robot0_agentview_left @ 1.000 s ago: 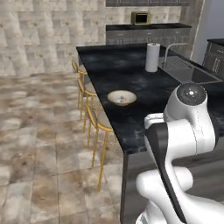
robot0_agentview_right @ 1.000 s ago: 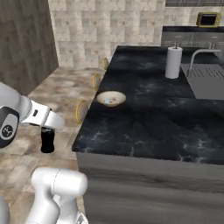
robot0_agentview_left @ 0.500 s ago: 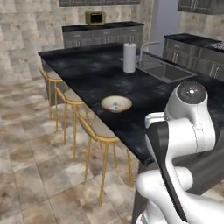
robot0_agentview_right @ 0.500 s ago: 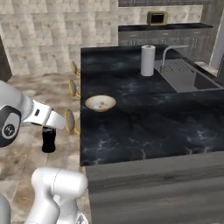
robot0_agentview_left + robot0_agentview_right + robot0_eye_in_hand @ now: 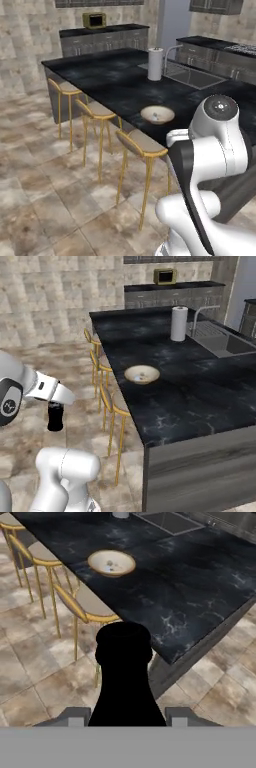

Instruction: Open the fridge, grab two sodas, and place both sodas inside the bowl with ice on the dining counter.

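Out over the tiled floor, short of the dining counter [image 5: 200, 391], my gripper [image 5: 56, 406] is clamped on the dark bottle [image 5: 55, 417]. Hand view: bottle [image 5: 125, 677] sits between my fingertips [image 5: 75, 717], black silhouette, neck pointing away from the camera. Right base view has it hanging below the hand, upright, off the stool side of the island and well apart from the counter edge.

Bowl [image 5: 157, 115] sits on the black marble near the stool-side edge, tan rim, white inside; contents too small to make out. Same bowl [image 5: 142, 374] in the right base view, [image 5: 111, 563] in the hand view beyond the bottle's cap.

Three yellow-framed stools [image 5: 142, 150] line that edge; the nearest one [image 5: 87, 607] lies between bottle and bowl in the hand view.

Paper towel roll [image 5: 179, 323] stands upright further along the counter, just beside the inset sink [image 5: 225, 343] and its faucet [image 5: 172, 52].

Small yellowish appliance [image 5: 165, 276] on the back-wall counter. Red can: cannot tell where it is.
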